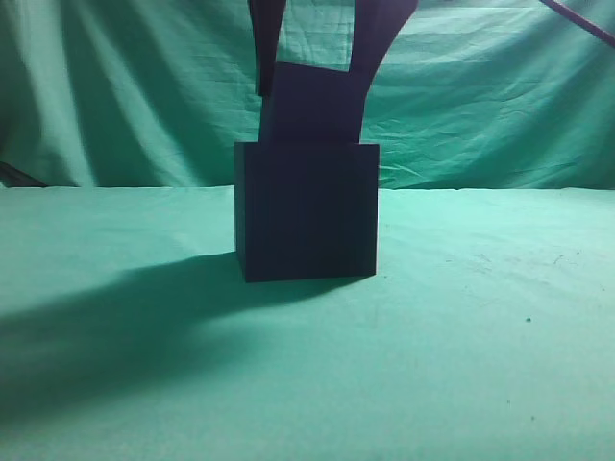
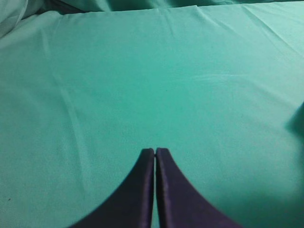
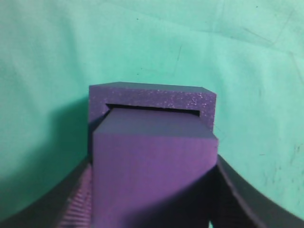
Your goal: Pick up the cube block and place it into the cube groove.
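- The cube groove [image 1: 307,211], a big near-black box, stands upright on the green cloth [image 1: 480,336] near the middle of the exterior view, throwing a broad shadow toward the lower left.
- The cube block [image 1: 312,104] sits directly above the box, its lower edge at or just inside the box's top rim (from this side view I cannot tell how far in it has gone).
- The right gripper [image 1: 317,67] comes down from the top of the frame, one dark finger on each side of the block, pinching it between them.
- In the right wrist view the purple block [image 3: 154,171] fills the lower centre, with the ribbed finger pads [image 3: 80,199] pressed to its left and right faces.
- Beyond the block, the speckled purple rim of the groove [image 3: 152,97] shows around three sides, and a thin dark gap separates the block's far edge from that rim.
- The left gripper [image 2: 155,153] hangs over bare green cloth [image 2: 152,71], its two dark fingertips pressed together with only a hairline seam between them and nothing held.
- A dark patch (too cropped to identify) touches the right edge of the left wrist view.
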